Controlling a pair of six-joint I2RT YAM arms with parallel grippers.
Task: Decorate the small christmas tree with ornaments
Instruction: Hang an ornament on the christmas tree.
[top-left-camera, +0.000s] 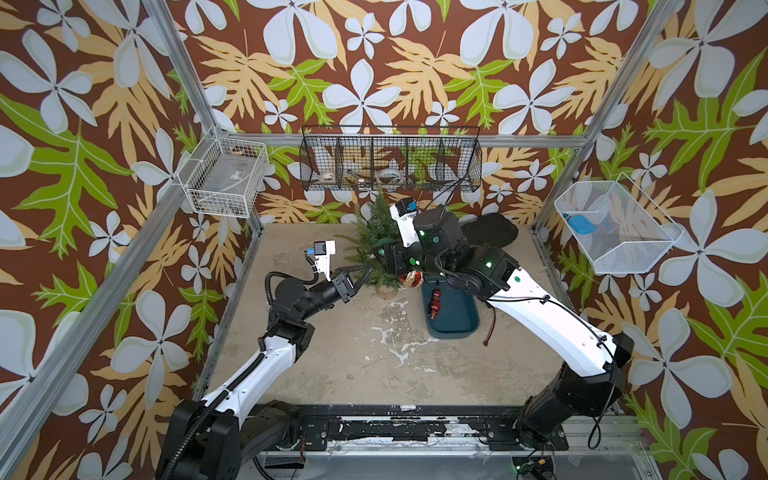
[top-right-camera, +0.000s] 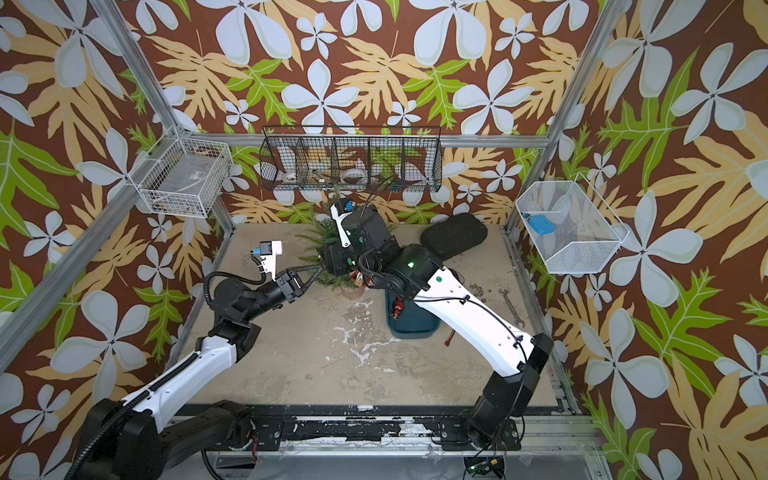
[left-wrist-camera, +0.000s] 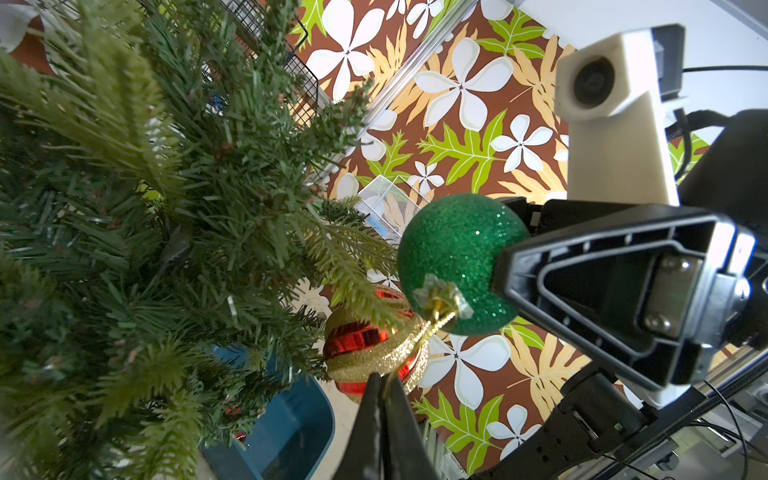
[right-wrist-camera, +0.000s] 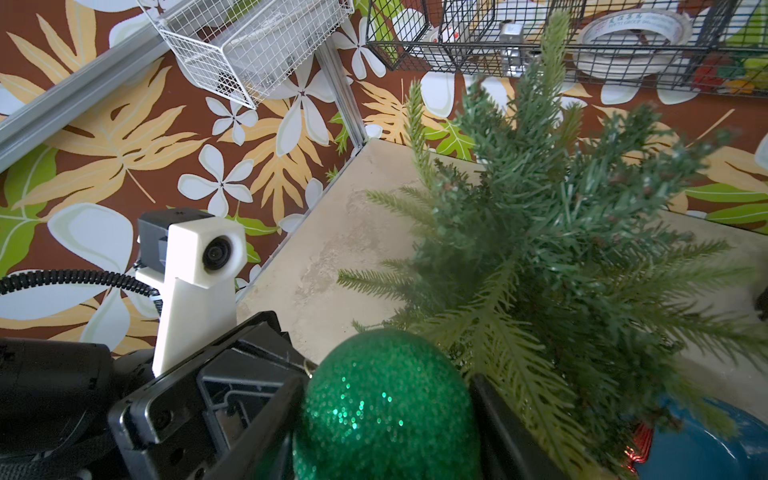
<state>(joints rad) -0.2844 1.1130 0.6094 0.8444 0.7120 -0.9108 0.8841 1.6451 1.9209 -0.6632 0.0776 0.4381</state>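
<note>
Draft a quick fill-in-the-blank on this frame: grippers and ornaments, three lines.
1. The right gripper is shut on the ____ glitter ball.
2. The left gripper is shut on that ball's ____ cord.
3. The slim drop lying in the blue tray is dark ____.

Missing words: green; gold; red.

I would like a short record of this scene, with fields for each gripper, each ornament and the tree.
left gripper: shut, pinching the gold loop of the green glitter ball
right gripper: shut on the green glitter ball, beside the branches of the small christmas tree
red-and-gold ball: close against the tree's low branches
dark red drop: lying in the blue tray
tree: standing on its wooden base
</note>
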